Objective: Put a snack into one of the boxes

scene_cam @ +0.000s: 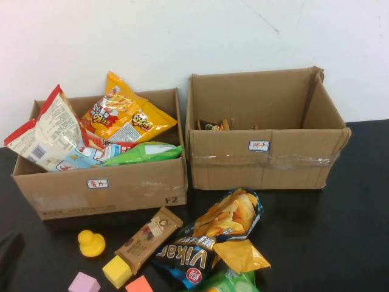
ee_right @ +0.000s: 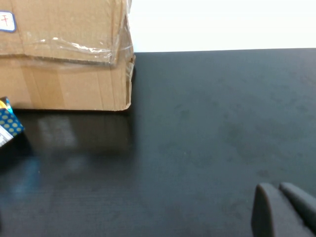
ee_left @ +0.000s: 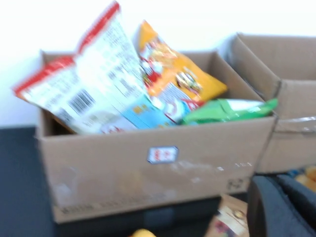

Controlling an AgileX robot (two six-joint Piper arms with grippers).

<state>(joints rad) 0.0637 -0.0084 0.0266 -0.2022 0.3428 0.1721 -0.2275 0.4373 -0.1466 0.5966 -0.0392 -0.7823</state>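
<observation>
Two cardboard boxes (scene_cam: 100, 188) (scene_cam: 267, 161) side by side along the desk's far edge, left one crammed with snack bags (scene_cam: 124, 118), right one nearly bare. Loose snacks near the front edge for picking: chip bag (scene_cam: 209, 237), brown bar (scene_cam: 149, 237), beside toy blocks (scene_cam: 117, 271). Left gripper (ee_left: 281, 207) low at front-left, right gripper (ee_right: 284, 210) low at front-right; fingers shut on both. Nothing grasped yet, by the look of it.
</observation>
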